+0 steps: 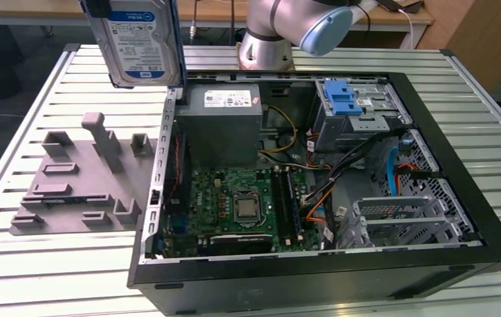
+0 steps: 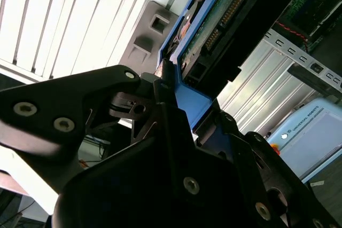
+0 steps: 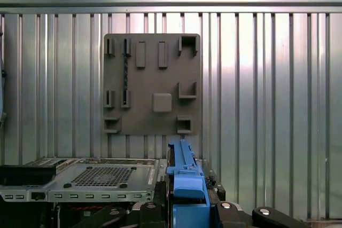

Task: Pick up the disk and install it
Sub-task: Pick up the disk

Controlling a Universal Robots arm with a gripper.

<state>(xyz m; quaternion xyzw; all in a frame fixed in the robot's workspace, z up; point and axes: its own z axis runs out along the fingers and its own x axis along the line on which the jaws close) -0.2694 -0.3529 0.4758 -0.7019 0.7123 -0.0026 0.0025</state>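
Note:
The disk, a silver drive with a white-and-blue label in a blue carrier frame, hangs upright in the air. It is at the far left of the exterior view, above the slatted table and just outside the open case's left wall. In the second wrist view my gripper has its black fingers clamped on the disk's blue frame, with the green circuit-board side showing. In the first wrist view the blue frame edge stands between the fingers, above the table.
An open black computer case lies on the slatted table, with a grey power supply, a motherboard and a grey drive cage with a blue latch. A grey fixture plate lies at the case's left. The arm's base stands behind.

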